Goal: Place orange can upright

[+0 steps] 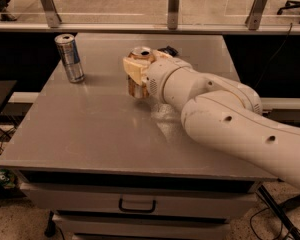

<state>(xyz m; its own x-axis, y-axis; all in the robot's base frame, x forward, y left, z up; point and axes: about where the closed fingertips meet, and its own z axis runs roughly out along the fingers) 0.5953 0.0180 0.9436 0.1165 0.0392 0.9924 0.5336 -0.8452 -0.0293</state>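
Note:
The orange can stands upright on the grey table, near the middle of its far half. Its silver top rim faces up. My gripper is at the can, its pale fingers wrapped around the can's upper part. The big white arm reaches in from the right and hides the can's right side.
A slimmer, taller silver-and-blue can stands upright at the table's far left. A small dark object lies behind the gripper. A glass railing runs behind the table. A drawer with a handle is under the front edge.

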